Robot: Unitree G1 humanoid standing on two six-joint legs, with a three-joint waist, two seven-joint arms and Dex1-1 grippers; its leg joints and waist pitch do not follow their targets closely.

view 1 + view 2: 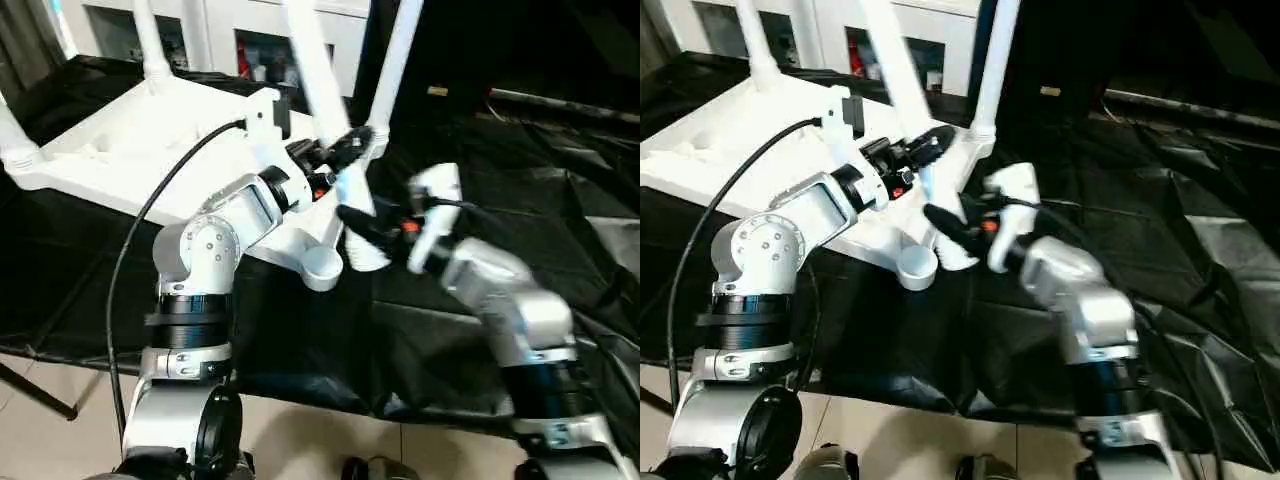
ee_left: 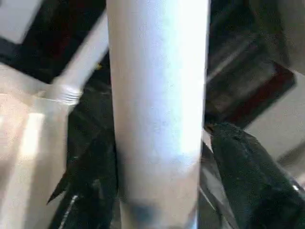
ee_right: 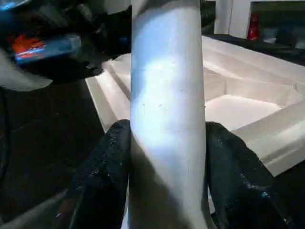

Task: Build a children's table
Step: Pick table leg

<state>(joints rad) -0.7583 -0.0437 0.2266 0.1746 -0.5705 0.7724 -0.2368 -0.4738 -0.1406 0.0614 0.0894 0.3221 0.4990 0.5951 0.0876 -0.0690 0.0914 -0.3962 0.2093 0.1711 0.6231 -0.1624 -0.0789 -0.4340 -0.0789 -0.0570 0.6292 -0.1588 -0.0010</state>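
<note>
Both grippers' fingers (image 3: 105,181) clasp one white leg (image 1: 335,150) above the tabletop (image 1: 110,150) on black cloth (image 1: 560,200)

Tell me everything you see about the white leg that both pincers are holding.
The leg is a long, smooth white tube, plastic by its look. It leans steeply, its lower end beside the empty near corner socket of the upturned tabletop. The right pincer grips it low; the left pincer stands around it higher up.

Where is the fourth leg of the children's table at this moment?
In the left eye view the fourth leg stands tilted at picture centre, between the left gripper and right gripper, beside the empty corner socket of the upturned tabletop.
</note>
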